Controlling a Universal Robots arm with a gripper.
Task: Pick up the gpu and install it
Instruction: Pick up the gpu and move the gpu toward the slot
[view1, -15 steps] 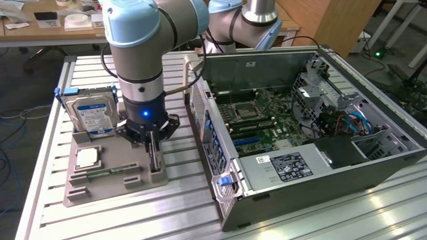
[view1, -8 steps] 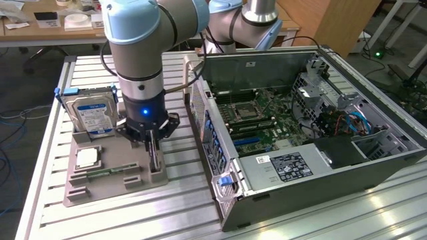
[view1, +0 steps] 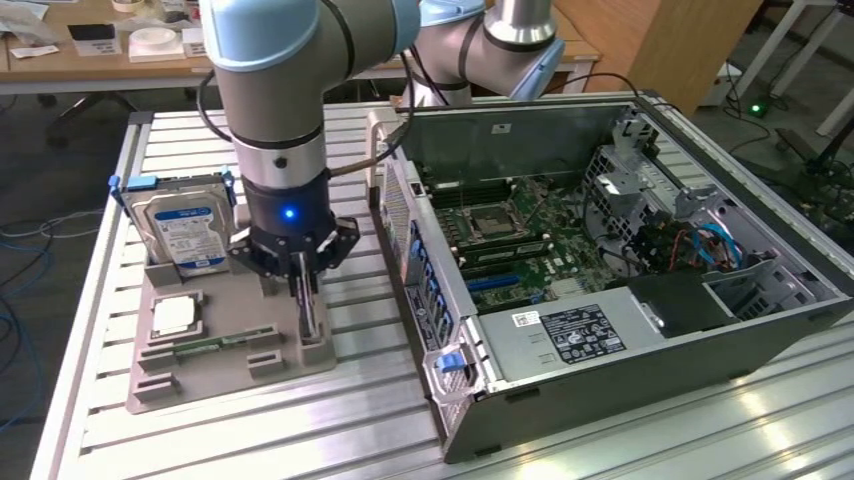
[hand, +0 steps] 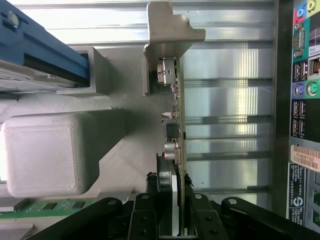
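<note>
Green gpu (hand: 176, 125) edgewise in the claw (hand: 173, 200)

You have the tray (view1: 167, 385) on the counter (view1: 641, 440), with the computer case (view1: 601, 330) at its 3 o'clock in the exterior view. On the tray, the hard drive (view1: 187, 225) stands at 12 o'clock and the gpu (hand: 176, 125) stands on edge at 3 o'clock, with the pincer (hand: 177, 190) clamped on it from above.

The gpu (hand: 176, 115) shows edge-on, one end hidden in the pincer (hand: 175, 192) clamped on it. The drive (view1: 187, 228) label's print is too small to read. The exterior view's edge cuts off the arm (view1: 274, 90).
</note>
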